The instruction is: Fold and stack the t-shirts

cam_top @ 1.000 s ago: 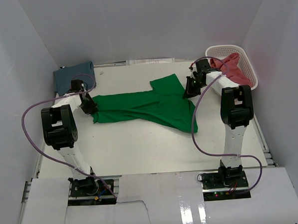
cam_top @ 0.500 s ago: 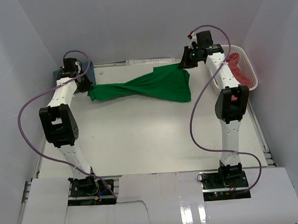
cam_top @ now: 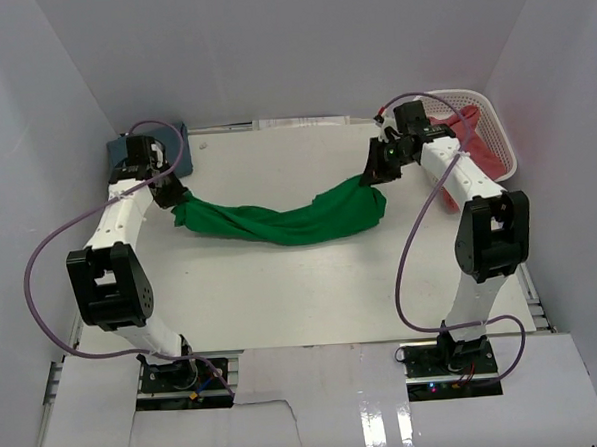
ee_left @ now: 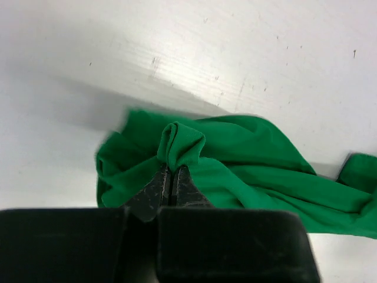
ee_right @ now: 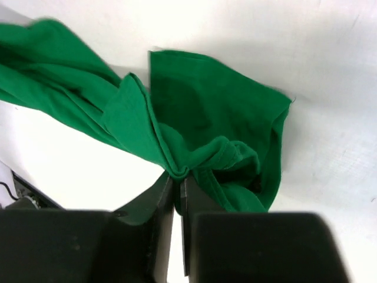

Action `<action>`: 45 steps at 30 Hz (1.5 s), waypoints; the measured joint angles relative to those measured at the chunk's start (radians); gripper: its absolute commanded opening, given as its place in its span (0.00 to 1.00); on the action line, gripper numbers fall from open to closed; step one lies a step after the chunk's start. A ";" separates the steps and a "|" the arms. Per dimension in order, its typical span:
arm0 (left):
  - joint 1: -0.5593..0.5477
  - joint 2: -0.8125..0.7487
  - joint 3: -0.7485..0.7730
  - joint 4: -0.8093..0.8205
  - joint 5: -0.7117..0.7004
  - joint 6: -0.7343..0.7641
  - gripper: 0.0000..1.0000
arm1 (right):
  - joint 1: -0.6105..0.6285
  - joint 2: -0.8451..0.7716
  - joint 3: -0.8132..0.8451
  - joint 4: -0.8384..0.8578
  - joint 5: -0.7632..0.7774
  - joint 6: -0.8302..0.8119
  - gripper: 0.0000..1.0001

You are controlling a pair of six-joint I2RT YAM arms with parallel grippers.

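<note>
Green tee mid-handling, nothing stacked yet.
Pinching bunched ends of green t-shirt (cam_top: pixel 288 222) w/ L gripper (ee_left: pixel 171 175) and R gripper (ee_right: pixel 177 175), both clamped shut; sagging twisted betw. them over mid table (cam_top: pixel 312 293). Leaves blue t-shirt (cam_top: pixel 124 150) at far-left corner (folded? can't tell) and red t-shirt (cam_top: pixel 480 146) draped in basket (cam_top: pixel 442 100), prob. untouched.

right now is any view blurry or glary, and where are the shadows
Top external: sharp and evenly lit, the bright green cloth t-shirt crisp, glare on the glossy white front panel. Left wrist: the shirt's left edge is smeared, and a broad grey shadow crosses the white table behind it. Right wrist: the shirt's top-left edge is blurred, and the table is nearly washed out.
</note>
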 measured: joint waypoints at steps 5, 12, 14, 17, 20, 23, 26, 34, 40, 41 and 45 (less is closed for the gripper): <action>0.000 -0.060 -0.087 0.017 0.002 0.006 0.00 | 0.021 0.026 -0.069 -0.031 0.023 -0.010 0.38; 0.000 -0.061 -0.175 0.034 0.007 0.011 0.00 | 0.032 0.072 -0.069 -0.032 0.069 -0.015 0.48; 0.000 -0.068 -0.201 0.037 0.008 0.013 0.00 | 0.034 0.066 -0.069 -0.027 0.077 -0.015 0.48; 0.000 -0.085 -0.233 0.039 0.013 0.015 0.00 | 0.040 0.056 -0.072 -0.022 0.085 -0.017 0.42; 0.000 -0.101 -0.249 0.045 0.015 0.015 0.00 | 0.048 0.036 -0.094 -0.008 0.093 -0.015 0.31; 0.000 -0.109 -0.256 0.054 0.016 0.018 0.00 | 0.055 0.026 -0.104 -0.005 0.097 -0.013 0.19; 0.000 -0.109 -0.257 0.066 0.017 0.019 0.00 | 0.061 0.026 -0.104 0.006 0.097 -0.010 0.17; 0.000 -0.109 -0.258 0.070 0.018 0.023 0.00 | 0.072 0.034 -0.067 0.003 0.112 -0.013 0.37; 0.000 -0.109 -0.259 0.071 0.019 0.024 0.00 | 0.073 0.049 -0.016 0.004 0.124 -0.018 0.08; 0.000 -0.109 -0.259 0.071 0.019 0.025 0.00 | 0.073 0.051 -0.016 0.005 0.124 -0.017 0.08; 0.000 -0.109 -0.260 0.071 0.022 0.026 0.00 | 0.075 0.061 -0.016 0.004 0.124 -0.016 0.08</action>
